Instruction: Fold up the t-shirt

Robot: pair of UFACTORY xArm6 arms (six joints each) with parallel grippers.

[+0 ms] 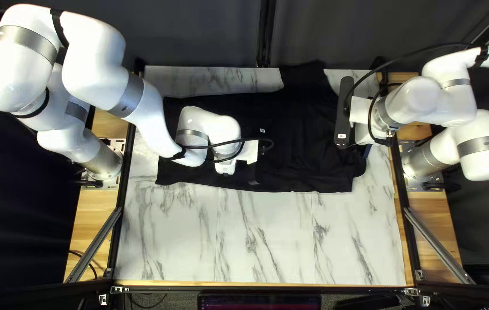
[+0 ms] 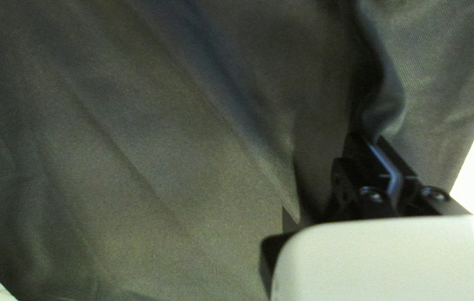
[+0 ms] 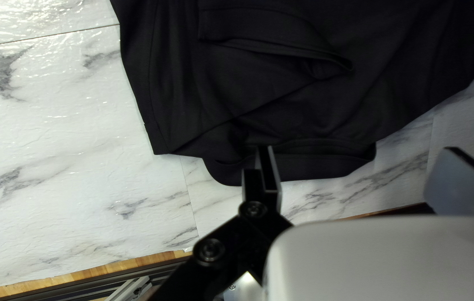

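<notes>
Broadly, the black t-shirt (image 1: 305, 142) lies spread over the far half of the worktop (image 1: 270, 241), toward 12 o'clock from its middle in the top left view. Its near edge runs almost straight from the 9 o'clock side to the 3 o'clock side, and 1 flap reaches the worktop's far edge at 12 o'clock. Layers overlap at the shirt's 4 o'clock corner.

The left claw (image 2: 381, 146) has its fingers together, pinching a ridge of cloth close to the shirt's near edge, at about 7 o'clock from the shirt's middle. The right claw (image 3: 362, 167) stands apart above that 4 o'clock corner, 1 finger over the hem and the other out over marble; whether it touches cloth I cannot tell.

The left arm (image 1: 141, 112) reaches in from 9 o'clock, the right arm (image 1: 421, 103) from 3 o'clock. Bare marble runs from the shirt's near edge toward 6 o'clock up to the worktop's near edge, and a strip shows at 11 o'clock. A wooden border (image 1: 93, 215) flanks both sides.
</notes>
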